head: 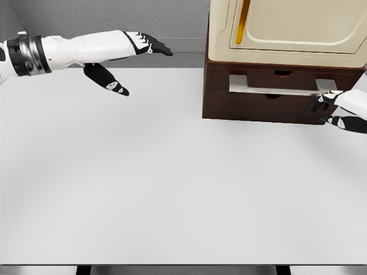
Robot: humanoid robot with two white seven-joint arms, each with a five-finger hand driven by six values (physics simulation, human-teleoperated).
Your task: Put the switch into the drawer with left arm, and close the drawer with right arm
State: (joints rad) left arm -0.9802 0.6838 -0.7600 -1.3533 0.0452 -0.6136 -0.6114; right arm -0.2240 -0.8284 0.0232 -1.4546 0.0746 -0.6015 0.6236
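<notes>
Left robot hand (129,54): it is hovering above the far left part of the worktop, with the fingers stretched out and spread, the thumb pointing down, and it is holding nothing.
Right robot hand (335,110): it is coming in from the right edge and is sitting at the right end of the drawer front; the dark fingertips are lying close to the handle, but I cannot tell if they are touching it or if the fingers are curled.
Drawer (275,86): it is sitting in the dark brown cabinet (252,106) at the far right of the worktop, and its front is looking flush or nearly flush with the cabinet face.
Handle (275,85): it is running as a grey metal bar across the drawer front.
Cream box (287,28): it is standing on top of the cabinet, with a yellow strip on its door.
Switch: it is not showing anywhere in the head view.
Worktop (143,183): it is lying white and flat under both arms.
</notes>
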